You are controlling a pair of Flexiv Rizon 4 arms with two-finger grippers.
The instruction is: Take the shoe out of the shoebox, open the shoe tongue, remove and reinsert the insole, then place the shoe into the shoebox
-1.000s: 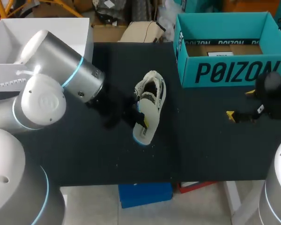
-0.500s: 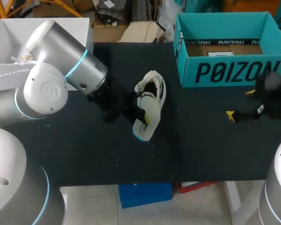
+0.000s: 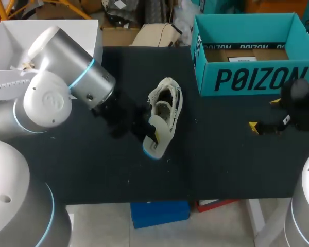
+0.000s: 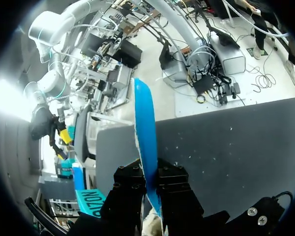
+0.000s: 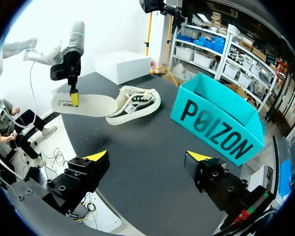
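insole further out of shoe

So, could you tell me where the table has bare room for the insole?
Bare table between the shoe and the right gripper, in front of the shoebox. Crowded where the left gripper holds the insole.

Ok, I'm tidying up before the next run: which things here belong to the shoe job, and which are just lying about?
Part of the job:
shoe
insole, clamped in the left gripper
shoebox, standing open

Just lying about:
white box, on the table beyond the shoe
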